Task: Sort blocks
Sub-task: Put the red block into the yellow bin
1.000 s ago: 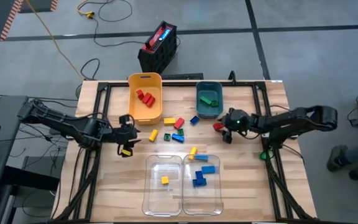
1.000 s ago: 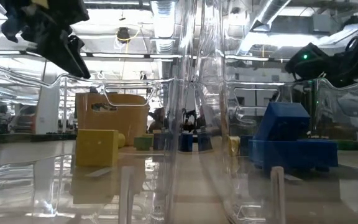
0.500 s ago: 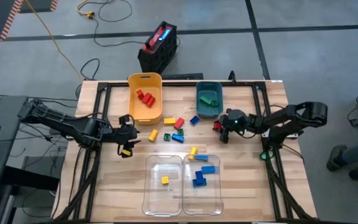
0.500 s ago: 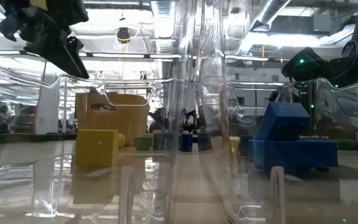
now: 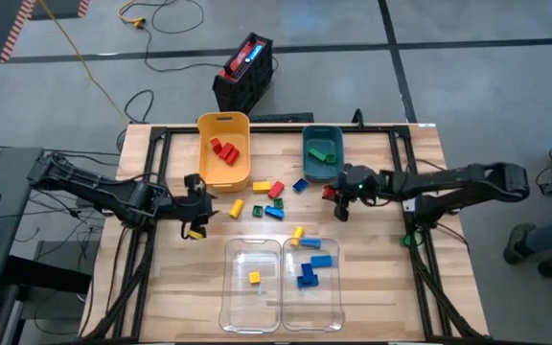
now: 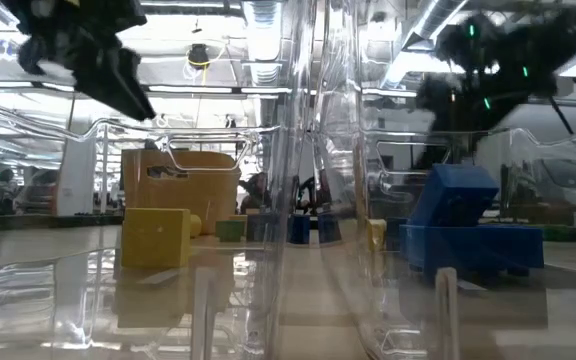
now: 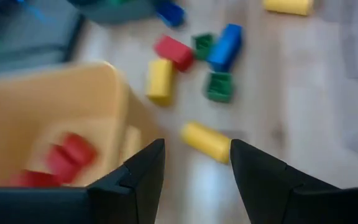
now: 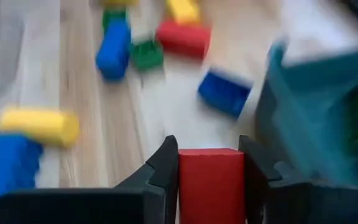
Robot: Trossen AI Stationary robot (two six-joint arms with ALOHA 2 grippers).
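- Where the light wooden slatted table (image 5: 372, 278) carries everything, the two dark arms reach in from its sides, the left one waiting near the yellow bin.
- Two clear plastic rectangular bins (image 5: 281, 285) stand side by side at the near edge; one holds a yellow brick, the other several blue ones.
- A yellow plastic bin (image 5: 222, 150) at the far side holds red bricks, and a teal plastic bin (image 5: 322, 153) beside it holds green ones.
- The right gripper (image 8: 209, 163) is beside the teal bin, its fingers clamped on a small red rectangular plastic block (image 8: 211, 182), which sits squarely between them.
- The left gripper (image 7: 196, 163) holds its fingers apart, with a yellow brick (image 5: 195, 233) just by them in the high view.
- Loose red, yellow, blue and green toy bricks (image 5: 272, 196) lie scattered between the bins.
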